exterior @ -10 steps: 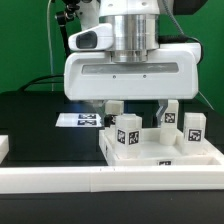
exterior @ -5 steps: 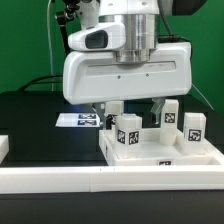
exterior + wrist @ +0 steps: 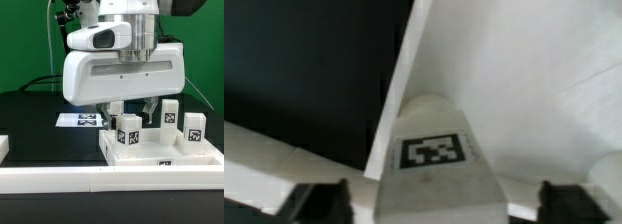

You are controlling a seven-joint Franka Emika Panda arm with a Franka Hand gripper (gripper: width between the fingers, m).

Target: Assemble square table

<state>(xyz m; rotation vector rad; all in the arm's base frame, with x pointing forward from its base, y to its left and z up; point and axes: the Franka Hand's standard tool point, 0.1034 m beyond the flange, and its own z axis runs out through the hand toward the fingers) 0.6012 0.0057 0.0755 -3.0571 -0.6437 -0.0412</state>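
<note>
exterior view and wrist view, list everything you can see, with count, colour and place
square tabletop: one, white, flat against the rail, on the exterior view's right
table legs: four, white, tagged, upright on the tabletop; front one under the gripper, one behind it, two to the exterior view's right
rail: one, white, long, along the near edge of the work surface
marker board: one, white with black tags, flat on the table behind the tabletop
table: one, black
small block: one, white, at the exterior view's left edge, mostly cut off
backdrop: green, behind the table
gripper: one, white body with dark fingers, over the front leg, a finger on each side of it; grip cannot be told
</note>
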